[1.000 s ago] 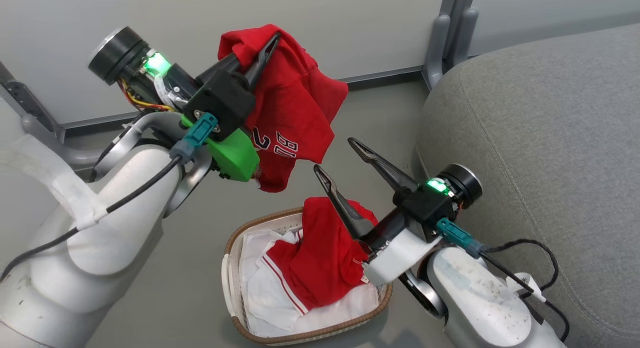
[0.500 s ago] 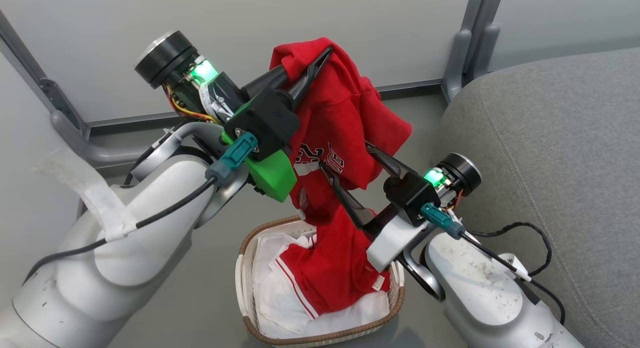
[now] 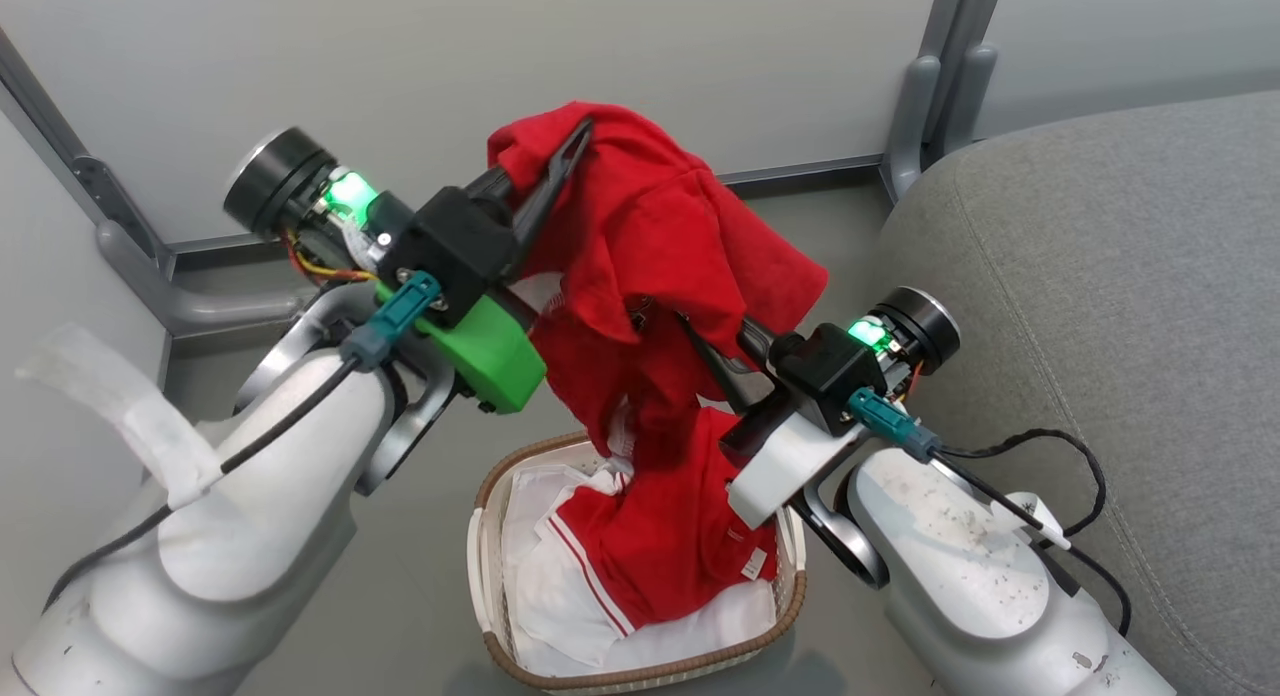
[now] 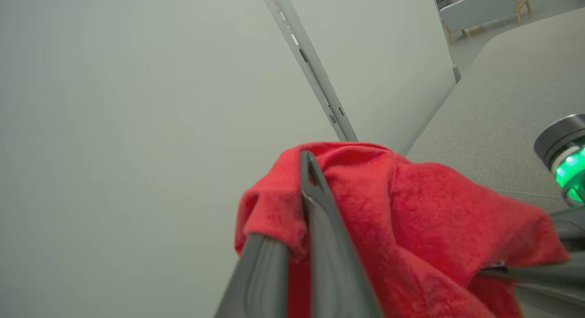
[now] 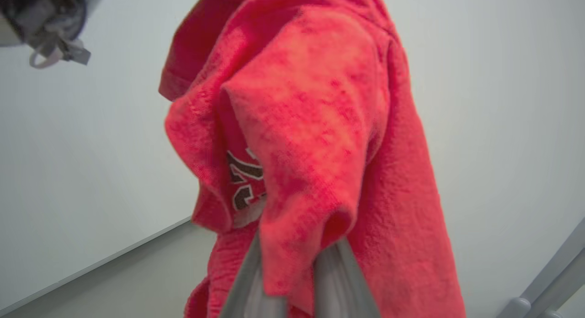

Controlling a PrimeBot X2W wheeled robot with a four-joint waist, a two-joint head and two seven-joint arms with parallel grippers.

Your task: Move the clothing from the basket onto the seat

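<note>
The right gripper point(image 3: 665, 326) has its two fingers pinched tight on a fold at the middle of the red shirt point(image 3: 650, 236). Just past its fingertips, up and to its left, the left gripper point(image 3: 565, 151) is clamped on the shirt's top edge, so the cloth hangs draped between them. Straight under the right gripper's fingers sits the basket point(image 3: 482, 566), a second red garment point(image 3: 660, 546) lying on its white lining point(image 3: 535, 586), the shirt's tail reaching down to it. Behind the right gripper's wrist, off to its right, lies the grey seat point(image 3: 1100, 276)

White lining sheet point(image 3: 540, 596), grey floor point(image 3: 420, 596), wall panel point(image 3: 600, 56).
</note>
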